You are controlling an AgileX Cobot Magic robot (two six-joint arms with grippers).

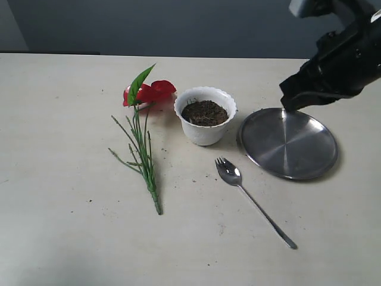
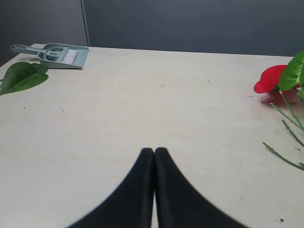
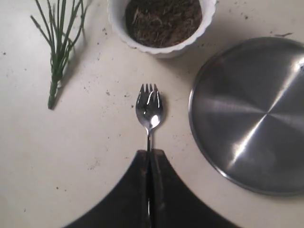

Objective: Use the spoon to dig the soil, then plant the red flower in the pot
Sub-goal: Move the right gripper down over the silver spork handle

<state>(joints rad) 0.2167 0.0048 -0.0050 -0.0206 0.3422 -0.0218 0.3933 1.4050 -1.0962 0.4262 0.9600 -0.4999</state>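
Hovering over spoon (image 3: pixel 149 111): right gripper (image 3: pixel 150 154), seemingly closed.

A pale cream table (image 1: pixel 71 238) filled most of the scene, its surface matte and flecked with small dark specks. Behind its far edge stood a dark grey-blue wall (image 1: pixel 178 27), with a vertical seam visible in the left wrist view. Soft, even light fell from above, throwing only faint shadows
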